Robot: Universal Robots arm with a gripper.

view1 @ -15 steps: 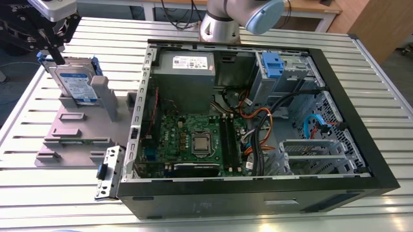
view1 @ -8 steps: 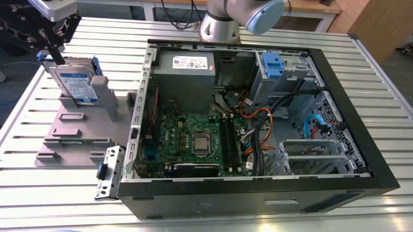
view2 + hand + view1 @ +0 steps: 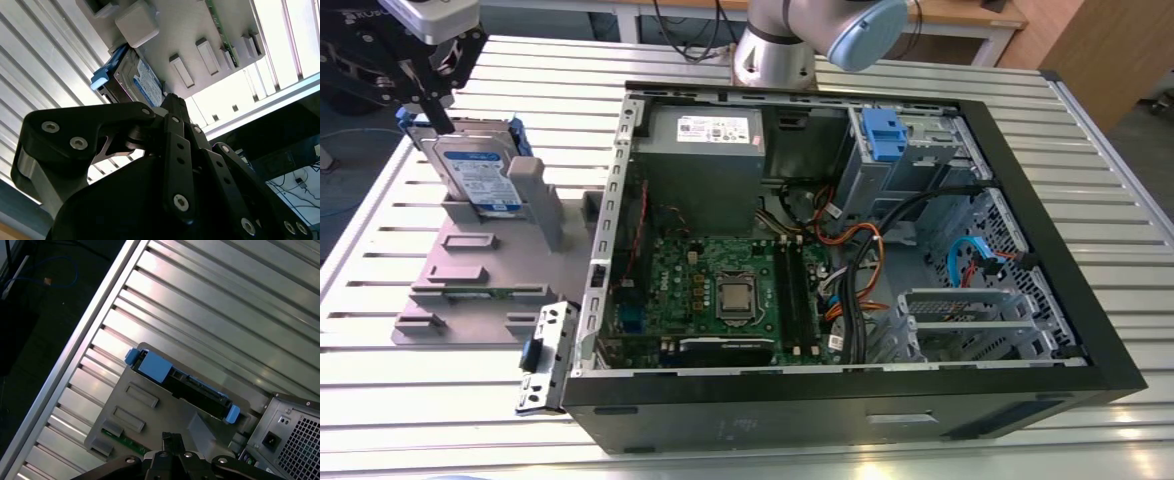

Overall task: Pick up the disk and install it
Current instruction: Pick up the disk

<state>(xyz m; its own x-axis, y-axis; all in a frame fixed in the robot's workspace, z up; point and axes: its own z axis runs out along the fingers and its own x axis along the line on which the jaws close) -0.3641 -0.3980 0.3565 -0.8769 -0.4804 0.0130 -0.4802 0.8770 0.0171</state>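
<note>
The disk stands on edge in a grey holder block on the table, at the exterior view's left. It is silver-grey with a white-and-blue label and blue rails. My black gripper hangs just above the disk's top edge, shut, with nothing between its fingers. In the first wrist view the disk appears edge-on past the gripper. The second wrist view has the labelled face of the disk beyond the gripper. Whether the fingertips touch the disk I cannot tell.
An open black computer case lies at the exterior view's right, with motherboard, cables and a blue drive bay inside. A metal bracket lies by the case's near corner. The slatted aluminium table ends close to the left of the holder.
</note>
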